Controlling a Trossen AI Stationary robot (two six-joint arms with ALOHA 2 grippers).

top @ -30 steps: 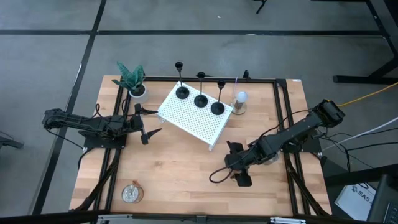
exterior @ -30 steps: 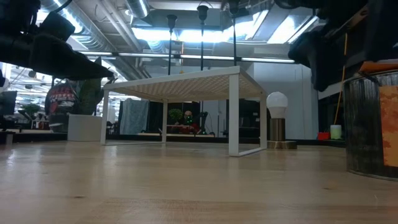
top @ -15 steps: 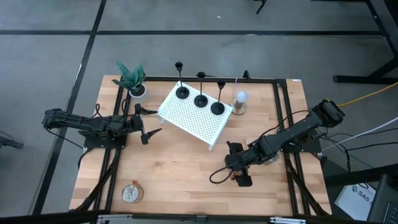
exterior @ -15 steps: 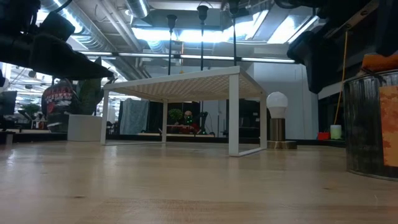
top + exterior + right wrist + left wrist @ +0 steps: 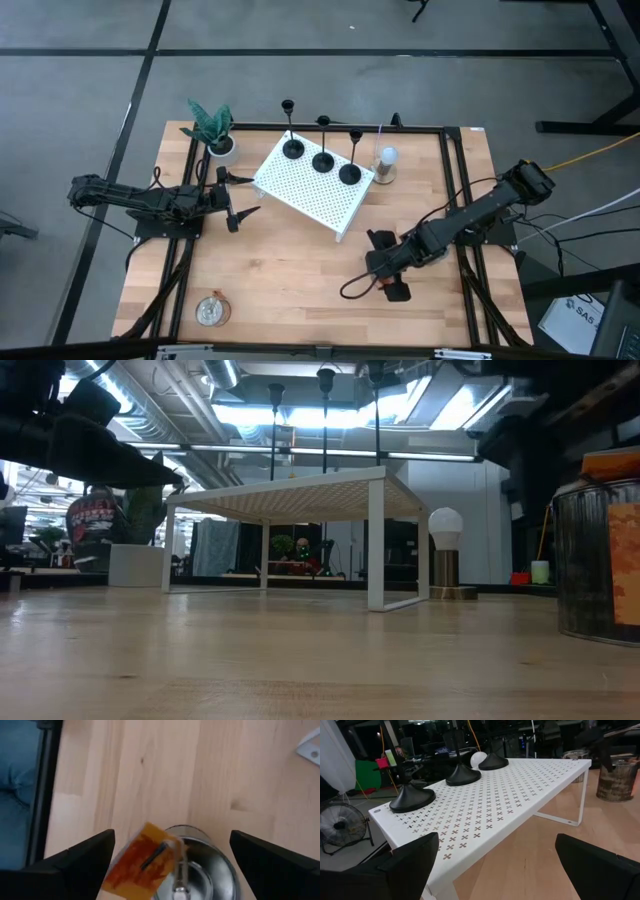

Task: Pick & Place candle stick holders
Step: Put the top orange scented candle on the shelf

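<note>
Candle stick holders (image 5: 322, 160) on rack (image 5: 312, 186); right wrist view shows tin (image 5: 200, 865).

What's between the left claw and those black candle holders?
In the left wrist view, only the white rack's perforated top lies between the open left gripper and the nearest candle holder, which stands on it.

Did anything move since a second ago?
Only a little. The right gripper shifted slightly toward the table's front edge, open over a metal can. The left gripper, open, and the three candle stick holders on the white rack stayed put.
</note>
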